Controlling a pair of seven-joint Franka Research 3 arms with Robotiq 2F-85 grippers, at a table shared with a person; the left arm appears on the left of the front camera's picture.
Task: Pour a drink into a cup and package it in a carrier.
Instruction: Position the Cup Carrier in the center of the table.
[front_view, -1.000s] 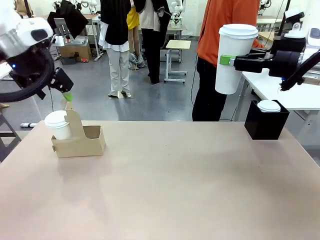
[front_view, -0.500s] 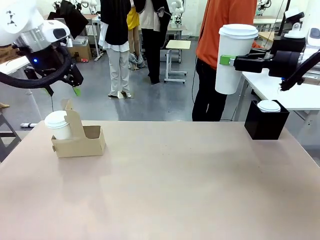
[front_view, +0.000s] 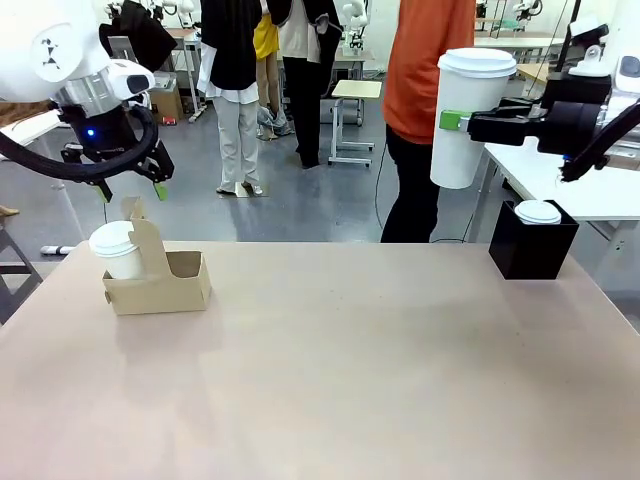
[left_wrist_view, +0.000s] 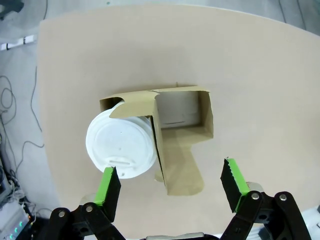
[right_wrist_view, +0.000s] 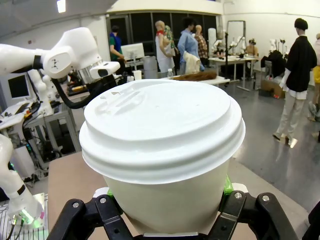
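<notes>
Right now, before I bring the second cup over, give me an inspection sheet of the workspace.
Surface: beige table, no spills seen.
Job's things: carrier at the robot's left, lidded cup in one pocket, other pocket empty; second lidded cup held high at the right.
Clutter: black box near the right edge, white lid showing at its top.
Grippers: left gripper open, above the carrier; right gripper shut on the second lidded cup.
Cables: black hose looped at the left wrist.
Surroundings: person in orange at the far side, stool behind.
</notes>
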